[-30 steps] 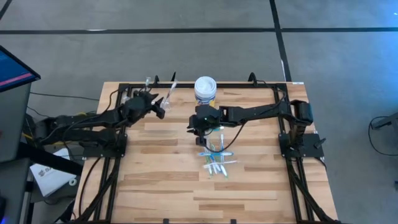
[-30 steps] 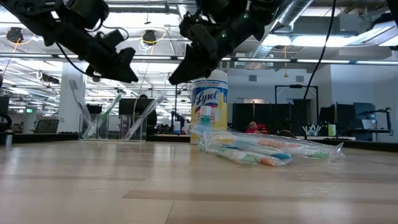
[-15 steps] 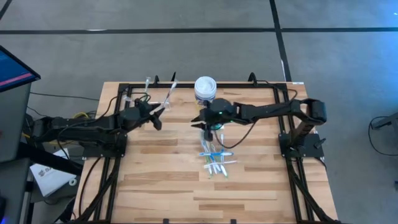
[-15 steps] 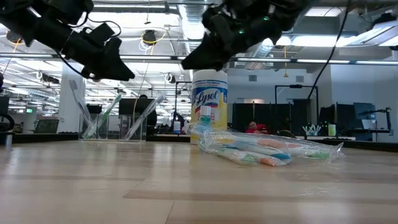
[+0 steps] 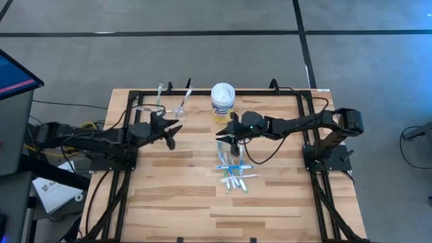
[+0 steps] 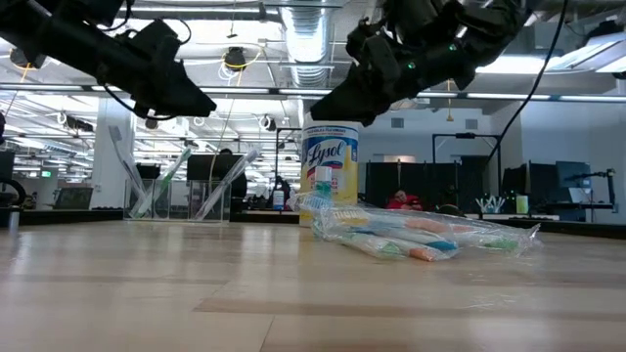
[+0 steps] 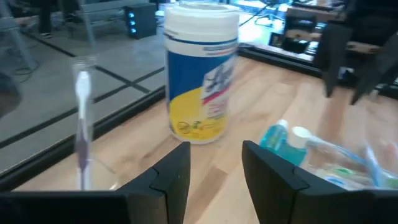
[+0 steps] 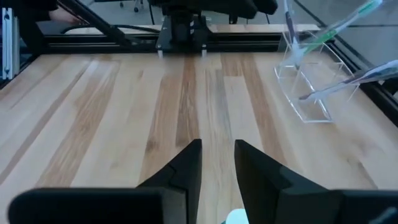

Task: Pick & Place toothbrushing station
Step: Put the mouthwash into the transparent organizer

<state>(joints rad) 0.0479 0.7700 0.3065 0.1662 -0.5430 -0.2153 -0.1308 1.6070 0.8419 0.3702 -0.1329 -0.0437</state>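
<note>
Right gripper [image 5: 225, 133] empty, fingers slightly parted, hovering well above the pile of toothbrushes and toothpaste tubes [image 5: 234, 172] mid-table; left gripper [image 5: 170, 128] also empty, narrow gap, near the clear cup [image 5: 179, 108] holding two or three brushes. Step: between picks, next probably descend and grab one brush. One Lysol tub [image 5: 223, 100]; pile count unclear

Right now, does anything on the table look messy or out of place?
Yes. A pile of toothbrushes and toothpaste tubes lies crisscrossed on the table, some in clear wrappers, while a few brushes already stand in the clear holder. The round tub stands upright. Both pincers hover above, holding nothing.
</note>
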